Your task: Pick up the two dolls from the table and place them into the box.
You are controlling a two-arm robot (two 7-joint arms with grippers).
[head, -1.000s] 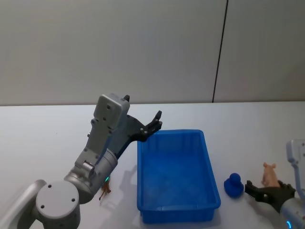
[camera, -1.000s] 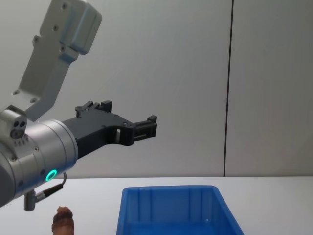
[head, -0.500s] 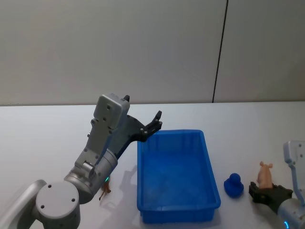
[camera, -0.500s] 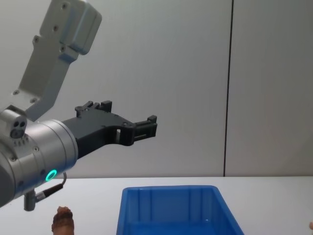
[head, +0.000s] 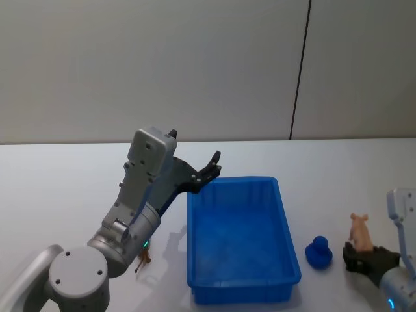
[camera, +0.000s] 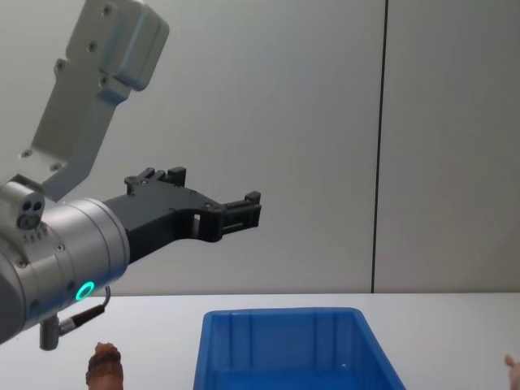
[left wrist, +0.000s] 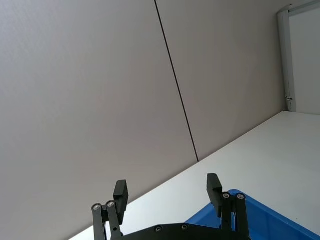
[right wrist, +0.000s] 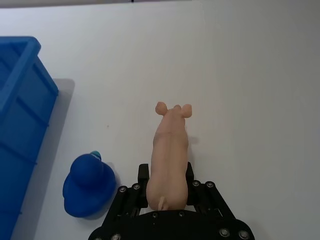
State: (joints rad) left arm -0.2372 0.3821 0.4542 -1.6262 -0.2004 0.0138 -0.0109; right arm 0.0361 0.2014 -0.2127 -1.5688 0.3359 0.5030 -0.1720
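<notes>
The right claw (right wrist: 166,181) is clamped on the pig (right wrist: 169,150), its fingers (right wrist: 143,186) pressed on the flanks at the tail end, so that the snout sticks out forward past the tips. Gripping the narrow rear likely leaves the body free to drop cleanly once the fingers part. A shadow lying just off the pig's side suggests it hangs a little above the bench (right wrist: 250,75) rather than resting on it, though the gap is hard to judge. Just beside this claw, on the side toward the box (right wrist: 20,100), sits the blue doll (right wrist: 90,186), untouched and apart from the fingers. The box lies beyond that doll, so the carry must pass over or round it. In the head view nothing lies in the box (head: 244,286), so I judge the first placing is not yet done. The left claw (head: 213,166) hovers with fingers apart and nothing between them, high above the far left corner of the box, probably kept there out of the other arm's path. Below and behind it, close to its arm, the brown figure (head: 143,260) stands on the bench, outside the box's left wall. The bench is plain, white and matt, with no clutter beyond these things. Behind it rises a grey panelled wall (head: 162,65) with one dark upright seam (head: 300,65).
</notes>
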